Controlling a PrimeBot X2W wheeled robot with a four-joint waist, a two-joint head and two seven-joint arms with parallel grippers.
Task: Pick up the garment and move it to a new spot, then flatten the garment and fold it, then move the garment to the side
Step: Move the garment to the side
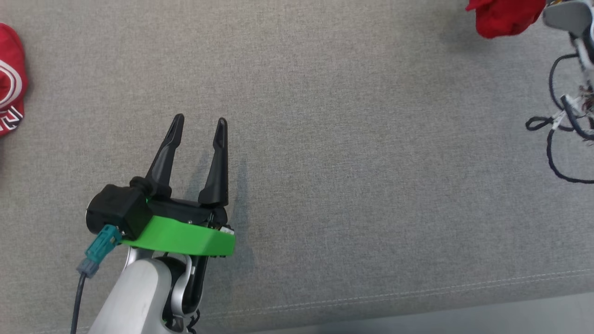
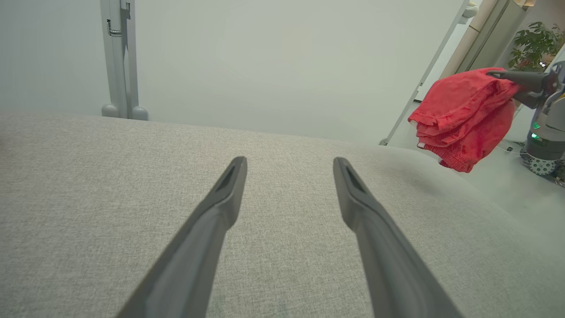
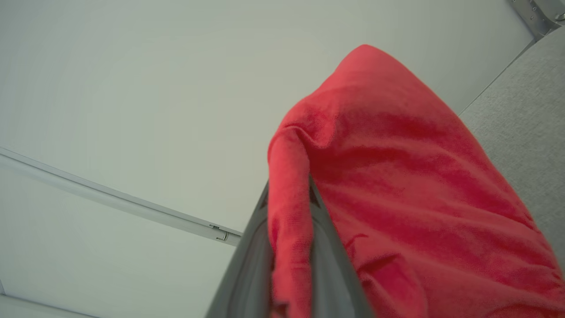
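Observation:
The garment (image 1: 503,17) is plain red cloth, bunched and hanging in the air at the head view's top right. My right gripper (image 3: 289,194) is shut on the garment (image 3: 397,176), a fold of it pinched between the two fingers. From the left wrist view the garment (image 2: 465,115) hangs off the right gripper's dark fingers (image 2: 518,78), above the far right end of the grey fabric surface (image 2: 132,198). My left gripper (image 1: 199,121) hovers low over the grey surface (image 1: 348,162), open, with nothing between its fingers (image 2: 227,185).
A red cap with white lettering (image 1: 10,81) lies at the left edge of the surface. Black cables (image 1: 557,134) loop from the right arm at the right edge. The surface's front seam (image 1: 417,292) runs along the bottom. A potted plant (image 2: 534,44) stands beyond.

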